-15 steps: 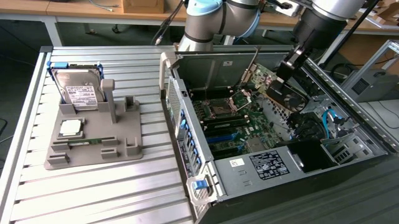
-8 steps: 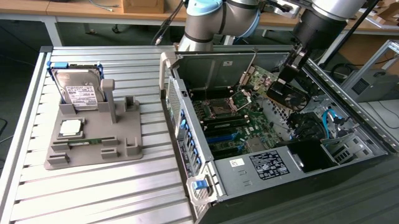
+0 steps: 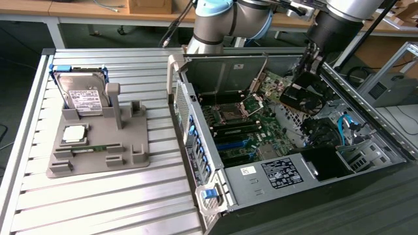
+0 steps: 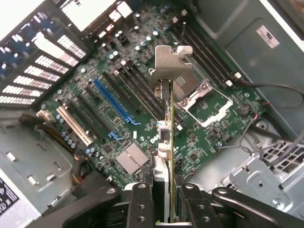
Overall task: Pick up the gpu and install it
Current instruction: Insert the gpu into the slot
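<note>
At the exterior view's left, a ribbed aluminium table (image 3: pixel 98 200) carries a grey plastic parts stand (image 3: pixel 134 132). A silver hard drive with a white label (image 3: pixel 83 95) stands upright at the back of the stand. In front of it a square silver processor chip (image 3: pixel 73 133) lies flat, and a narrow green memory stick (image 3: pixel 98 147) sits in a groove.

In the middle lies an open grey metal computer case (image 3: pixel 222 73) on its side, with its green motherboard (image 3: pixel 245 132) facing up.

Toward the exterior view's right, the silver robot arm with pale blue joint caps (image 3: pixel 212 34) bends over the back of the case. Its black wrist points steeply down into the opening. The gripper (image 3: pixel 304 73) hangs inside the case with its jaws closed on the gpu (image 3: pixel 304 98), a thin dark circuit card with a round black fan and a silver metal end bracket. The card is held tilted above the board, fan face toward this camera.

The wrist view looks down the card edge-on from the gripper (image 4: pixel 166 199). Black fingers (image 4: pixel 141 204) press on either face of the gpu (image 4: pixel 170 118), and its silver end bracket (image 4: pixel 172 64) is at the far end. Beneath it the motherboard (image 4: pixel 142 85) shows a long blue expansion slot (image 4: pixel 111 100), a finned silver heatsink (image 4: pixel 130 156) and an open metal processor socket (image 4: pixel 202 97). The card's edge runs between the blue slot and the socket. I cannot tell whether it touches the board.
</note>
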